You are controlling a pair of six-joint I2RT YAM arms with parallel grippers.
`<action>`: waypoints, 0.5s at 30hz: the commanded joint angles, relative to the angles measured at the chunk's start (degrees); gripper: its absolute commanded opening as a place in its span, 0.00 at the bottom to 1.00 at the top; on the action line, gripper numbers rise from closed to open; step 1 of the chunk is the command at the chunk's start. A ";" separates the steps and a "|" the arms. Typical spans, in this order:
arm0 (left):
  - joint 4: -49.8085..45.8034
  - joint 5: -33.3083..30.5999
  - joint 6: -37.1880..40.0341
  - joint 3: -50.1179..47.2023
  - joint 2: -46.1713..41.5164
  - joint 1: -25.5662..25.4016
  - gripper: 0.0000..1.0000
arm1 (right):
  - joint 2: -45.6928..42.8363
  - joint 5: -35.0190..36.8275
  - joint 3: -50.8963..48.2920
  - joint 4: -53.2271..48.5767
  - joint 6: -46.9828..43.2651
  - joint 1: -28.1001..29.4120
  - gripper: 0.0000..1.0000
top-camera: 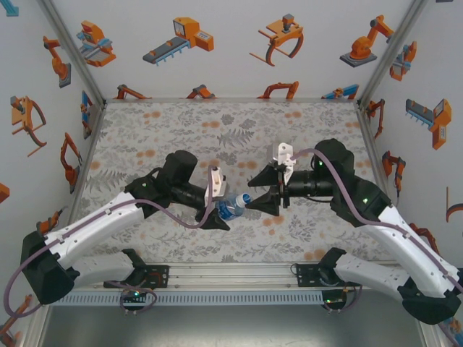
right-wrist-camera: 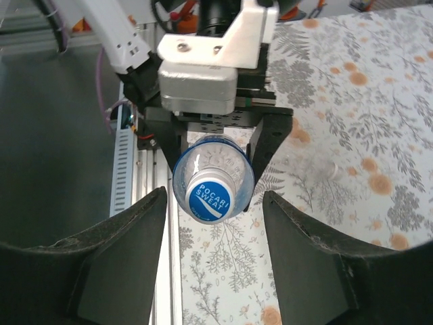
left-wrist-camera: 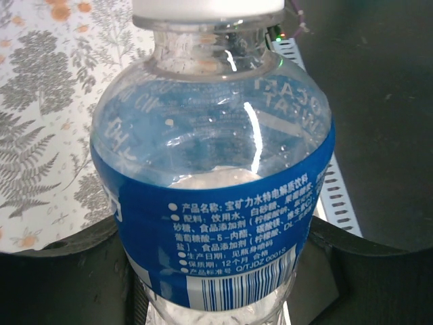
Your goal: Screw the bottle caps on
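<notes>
Your left gripper (top-camera: 219, 215) pinches the clear blue-labelled plastic bottle (left-wrist-camera: 216, 203) level, your right gripper (top-camera: 259, 203) stands spread either side of the small round blue-topped cap (right-wrist-camera: 211, 198) on its neck, and closing off-centre could skew the bottle, leaving that cap loose.

Clear blue-labelled bottle (left-wrist-camera: 216, 223) held sideways in the air, its blue-topped white cap (right-wrist-camera: 209, 199) sitting on the neck.

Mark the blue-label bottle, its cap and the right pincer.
blue-label bottle (left-wrist-camera: 216, 230): left wrist view, on the blue label.
cap (right-wrist-camera: 209, 198): right wrist view, on its printed top.
right pincer (right-wrist-camera: 215, 192): right wrist view, midway between fingertips.
</notes>
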 commanded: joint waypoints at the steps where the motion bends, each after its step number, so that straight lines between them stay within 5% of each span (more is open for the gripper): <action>1: -1.72 4.80 1.26 1.94 -1.14 -0.21 0.00 | -0.13 -5.52 -1.07 2.51 -4.28 0.34 0.55; 15: -1.66 3.85 1.56 2.99 0.17 -0.19 0.00 | 0.71 -8.12 -3.27 4.80 -3.21 0.87 0.44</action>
